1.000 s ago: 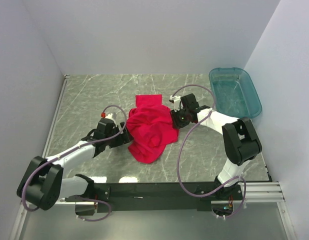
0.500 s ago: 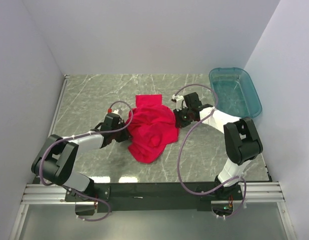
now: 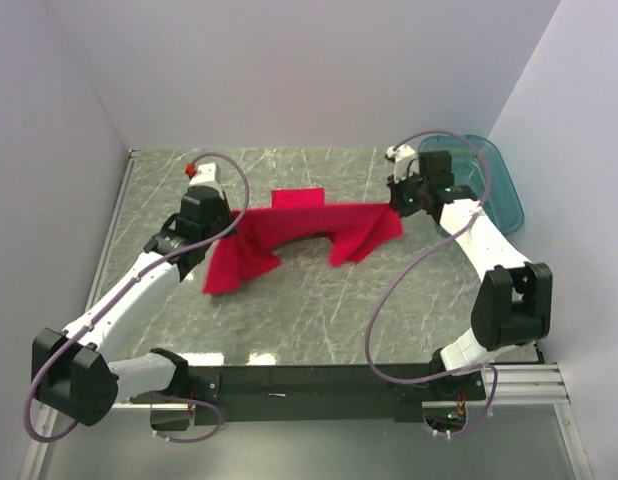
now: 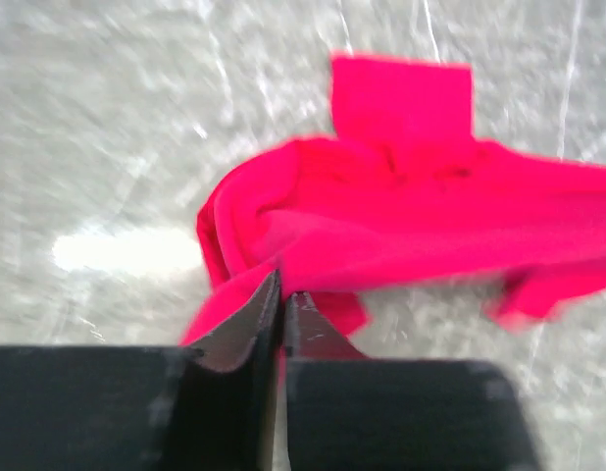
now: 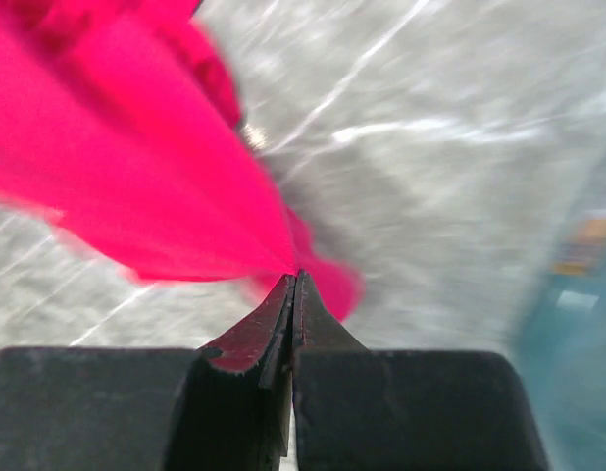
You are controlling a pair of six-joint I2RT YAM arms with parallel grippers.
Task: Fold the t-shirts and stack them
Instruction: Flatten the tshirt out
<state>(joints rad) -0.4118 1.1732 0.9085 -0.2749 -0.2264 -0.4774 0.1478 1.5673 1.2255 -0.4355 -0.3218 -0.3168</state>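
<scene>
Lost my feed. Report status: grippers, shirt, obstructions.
Left gripper shut on red t-shirt. Right gripper shut on its other end. Shirt stretched between them. Teal tub off to the right, clear of cloth.

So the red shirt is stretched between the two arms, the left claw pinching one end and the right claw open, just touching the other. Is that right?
Not quite. The right gripper is shut on the red t-shirt too; the right wrist view shows its jaws pinched together on the cloth. The rest holds: the left gripper pinches the other end.
</scene>
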